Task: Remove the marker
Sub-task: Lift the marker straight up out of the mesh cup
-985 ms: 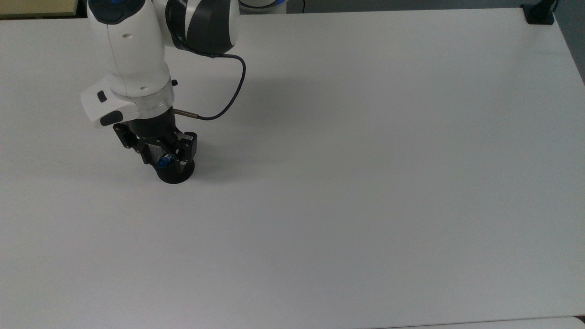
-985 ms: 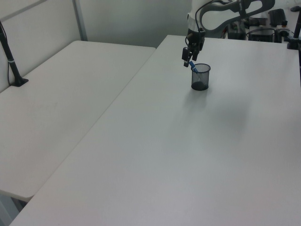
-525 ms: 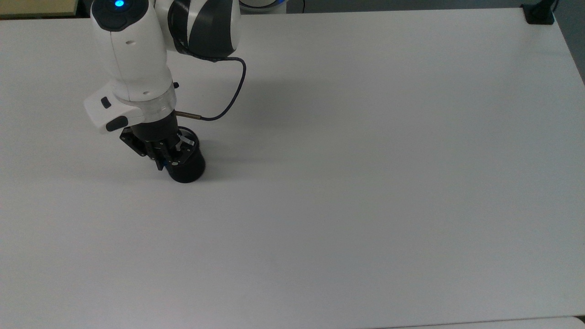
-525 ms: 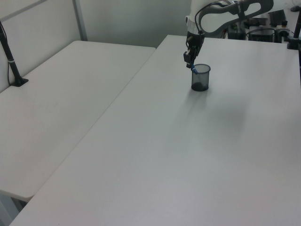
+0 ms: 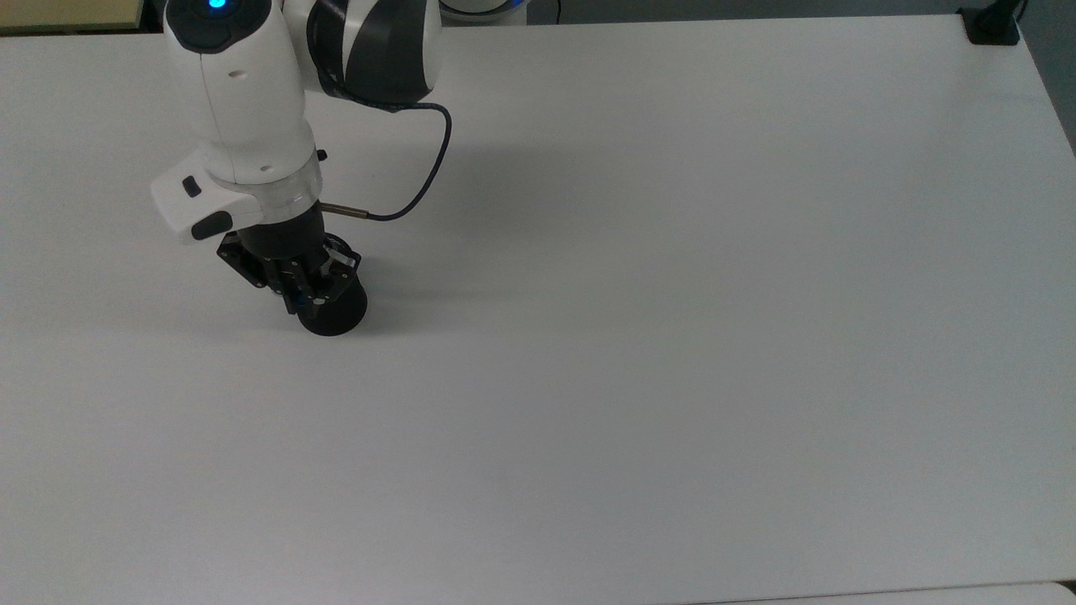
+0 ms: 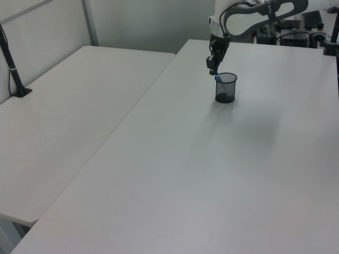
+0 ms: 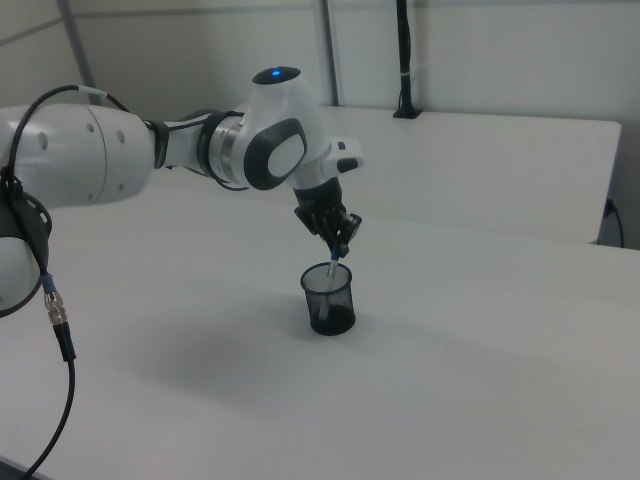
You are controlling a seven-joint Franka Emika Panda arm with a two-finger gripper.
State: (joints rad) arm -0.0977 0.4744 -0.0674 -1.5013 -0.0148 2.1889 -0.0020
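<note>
The mesh cup (image 7: 329, 297) is set on the table (image 7: 480, 350), toward the top view's left. The marker (image 7: 334, 262) is stood in it, tilted, and the gripper (image 7: 338, 243) is placed directly above, around the marker's upper end.

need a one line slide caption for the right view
Panda arm's gripper closed on the marker, which slants up out of the black mesh cup on the white table.
</note>
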